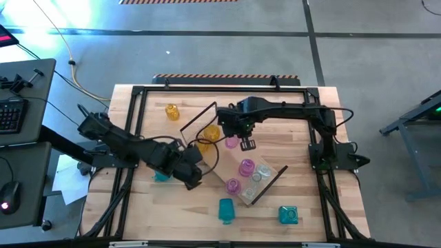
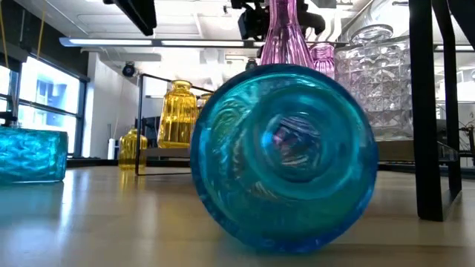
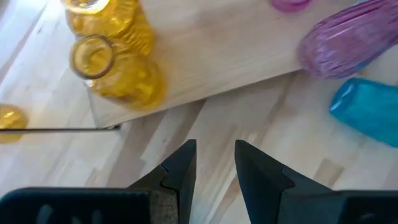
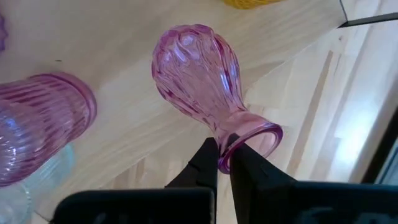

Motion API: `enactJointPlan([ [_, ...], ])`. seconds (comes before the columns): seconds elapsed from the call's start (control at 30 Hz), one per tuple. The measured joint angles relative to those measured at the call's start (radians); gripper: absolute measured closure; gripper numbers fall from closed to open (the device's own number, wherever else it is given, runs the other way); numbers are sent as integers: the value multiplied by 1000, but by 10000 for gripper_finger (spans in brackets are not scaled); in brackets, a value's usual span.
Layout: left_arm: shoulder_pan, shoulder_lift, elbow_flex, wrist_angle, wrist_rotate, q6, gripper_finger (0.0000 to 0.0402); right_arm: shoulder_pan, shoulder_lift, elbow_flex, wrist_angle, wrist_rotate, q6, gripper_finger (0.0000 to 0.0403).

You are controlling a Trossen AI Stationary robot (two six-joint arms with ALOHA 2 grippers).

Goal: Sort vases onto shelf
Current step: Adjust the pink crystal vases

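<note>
Right gripper (image 4: 225,163) pinches the flared rim of a pink vase (image 4: 196,71), bulb hanging ahead of the fingertips over the shelf (image 4: 124,124). Glass looks light, slick, breakable; the rim hold seems tippy, the neck safer. Left gripper (image 3: 214,163) sits part-open, empty, yellow vases (image 3: 115,68) ahead of it.

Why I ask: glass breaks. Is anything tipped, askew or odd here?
One teal vase lies on its side on the table, round end toward the low camera; it could roll. The shelf sits diagonally across the table. The right hand pinches a pink vase by its rim. Nothing looks broken or spilled.
</note>
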Motion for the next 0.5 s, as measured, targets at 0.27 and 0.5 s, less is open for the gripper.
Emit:
enactJointPlan([
  [0.27, -41, -26, -17, 42, -39, -51, 298, 81, 0, 0, -1, 237, -7, 403],
  [0.5, -75, -62, -16, 39, -64, -104, 298, 127, 0, 0, -39, 285, -10, 403],
])
